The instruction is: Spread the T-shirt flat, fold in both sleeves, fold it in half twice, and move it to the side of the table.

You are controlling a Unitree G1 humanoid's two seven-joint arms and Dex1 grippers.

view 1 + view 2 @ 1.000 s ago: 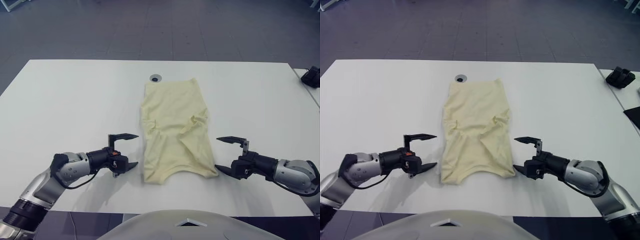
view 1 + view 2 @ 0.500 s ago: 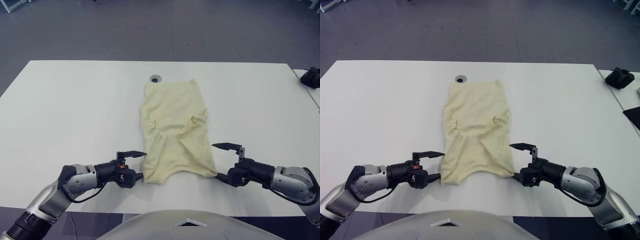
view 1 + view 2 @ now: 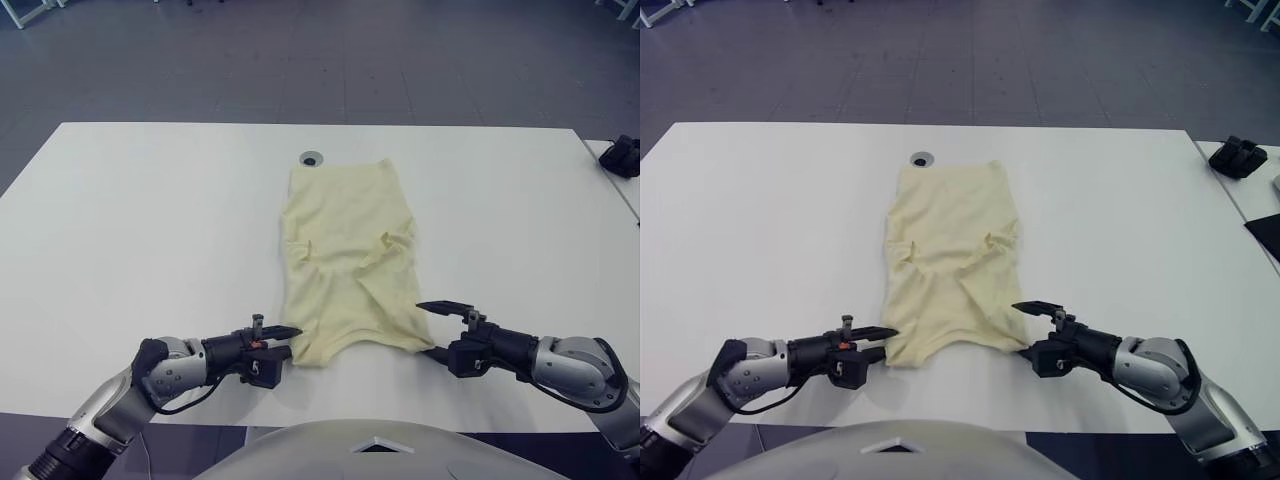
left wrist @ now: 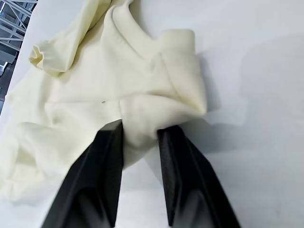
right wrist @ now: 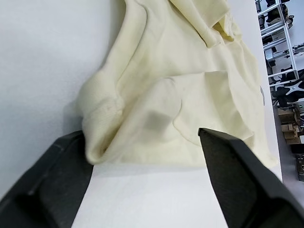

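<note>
Black two-finger left end effector point(image 3: 288, 340) pinches the near-left corner of the pale yellow cotton T-shirt point(image 3: 345, 250), a narrow lengthwise strip mid white rectangular surface point(image 3: 150, 200). The right end effector point(image 3: 427, 328) gapes around the near-right corner, unclamped. Sleeves look folded in; both halvings and the move aside remain, with the near edge close and wide room on both sides.
</note>
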